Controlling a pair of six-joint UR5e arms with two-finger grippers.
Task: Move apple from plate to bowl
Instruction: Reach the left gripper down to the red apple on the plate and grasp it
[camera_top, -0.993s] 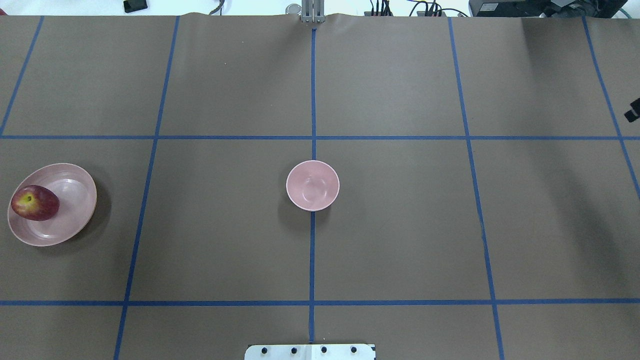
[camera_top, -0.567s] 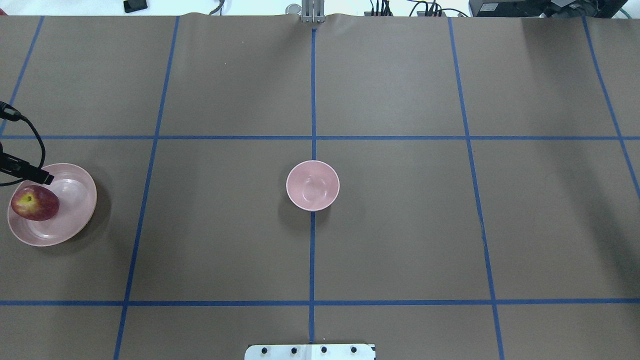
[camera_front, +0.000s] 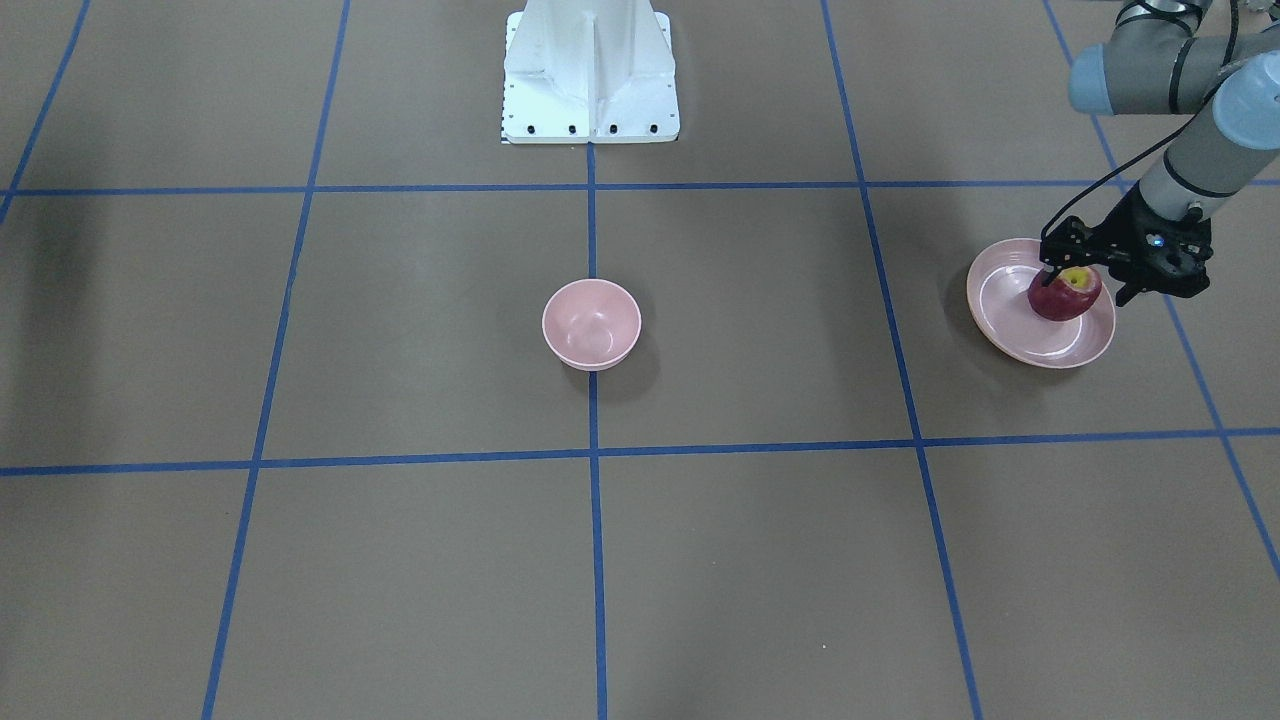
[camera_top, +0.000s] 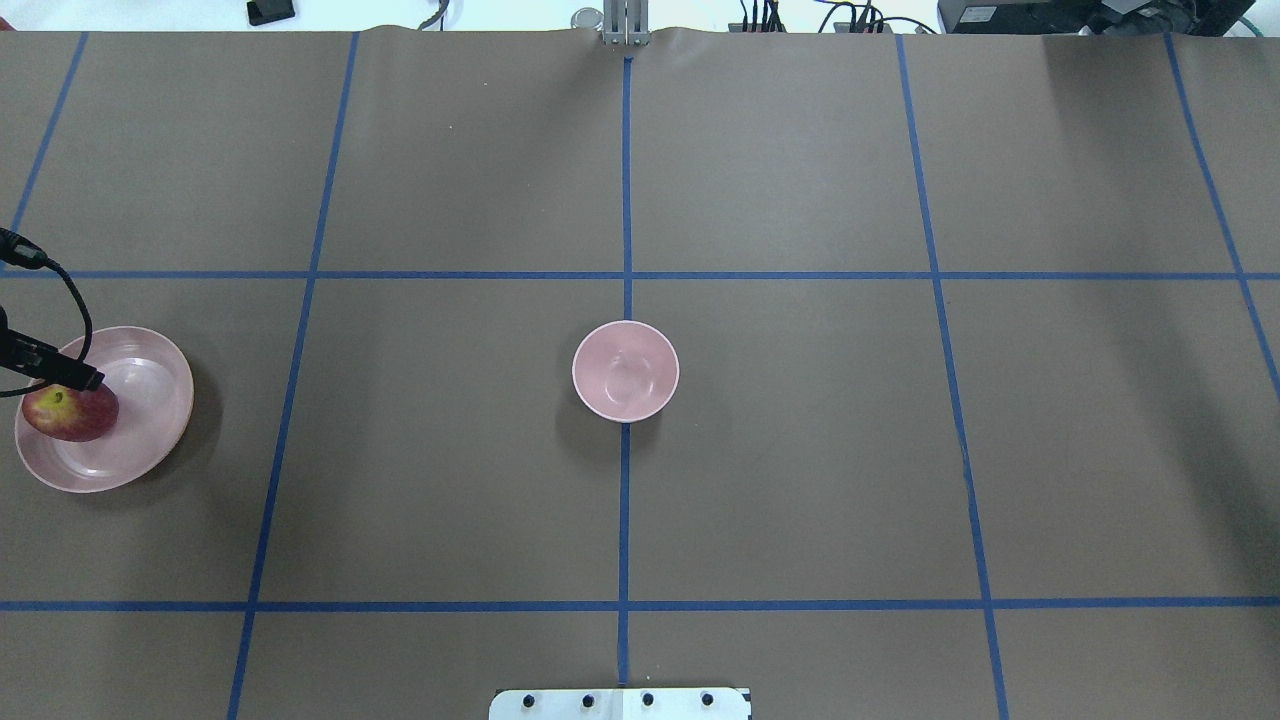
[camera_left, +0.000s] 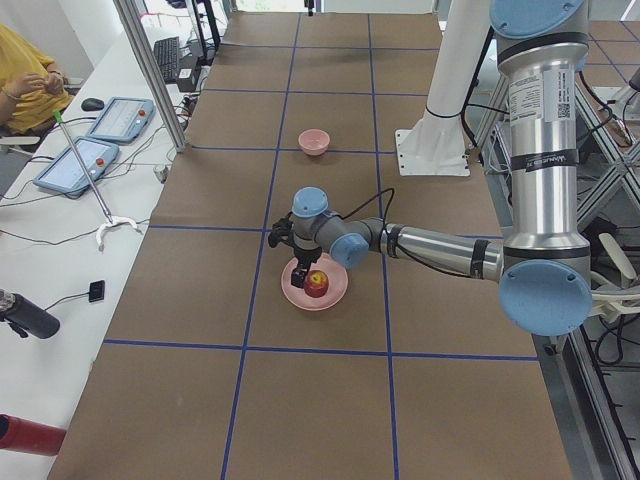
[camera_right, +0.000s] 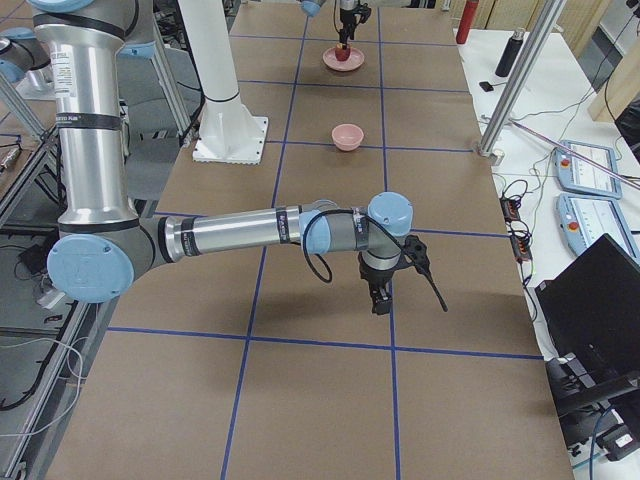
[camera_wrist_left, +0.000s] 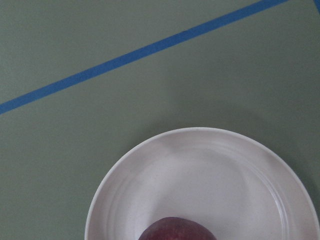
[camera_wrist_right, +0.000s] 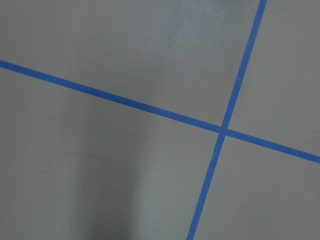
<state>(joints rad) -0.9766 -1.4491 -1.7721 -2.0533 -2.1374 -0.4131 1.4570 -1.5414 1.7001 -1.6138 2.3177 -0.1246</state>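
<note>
Item 1, L gripper: I am holding it low over the plate, pointing down. Its fingers are spread, both still above the apple and off to one side of it. No cam is showing clearly whether the pads are touching the skin, so cannot tell. L wrist cam is looking down on the plate's far rim, w/ only the top of the apple showing at the bottom edge.

Item 2, apple: it is lying on the plate, off ctr, toward the side facing the table's L end. The yellow-green stem dimple is facing up.

Item 3, plate: it is sitting flat on the brown paper at the table's far L, inside one square of the blue tape grid.

Item 4, bowl: it is standing upright at the table's ctr, right on the ctr tape line, in front of the white base. It is well apart from the plate and the apple.

Item 5, R gripper: I am hanging it over the paper on the table's R half, pointing down, near a tape line. It is showing in the R-end cam, but cannot tell whether it is spread or closed. R wrist cam is showing only paper and a tape crossing.
</note>
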